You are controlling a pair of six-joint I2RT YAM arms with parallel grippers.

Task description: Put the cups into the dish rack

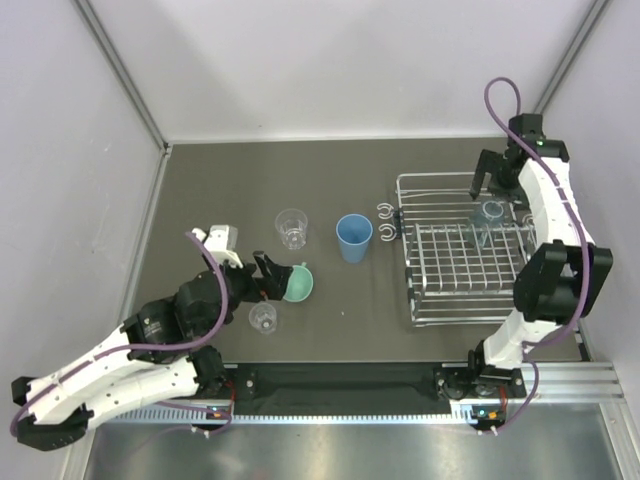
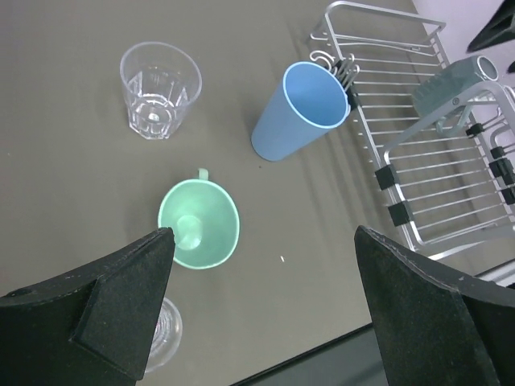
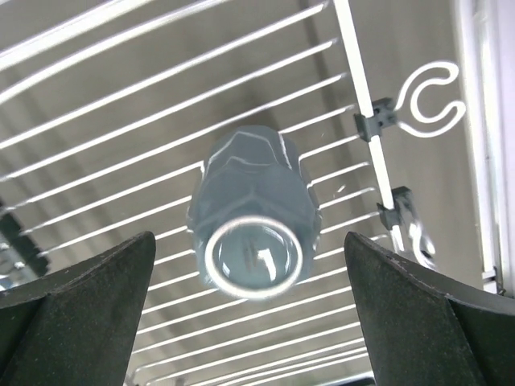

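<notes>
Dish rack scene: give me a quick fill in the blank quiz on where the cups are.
Only ___ cup, the gray-blue cup, is in the dish rack. The blue tumbler stands just outside the rack, beside its curled ___. The left tool and right tool both have jaws ___.
Missing words: one; hooks; open.

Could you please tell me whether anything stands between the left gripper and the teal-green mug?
Nothing visible does. The teal-green mug sits in the open just ahead of the open fingers of the left gripper; the small clear cup stands off to the side.
</notes>
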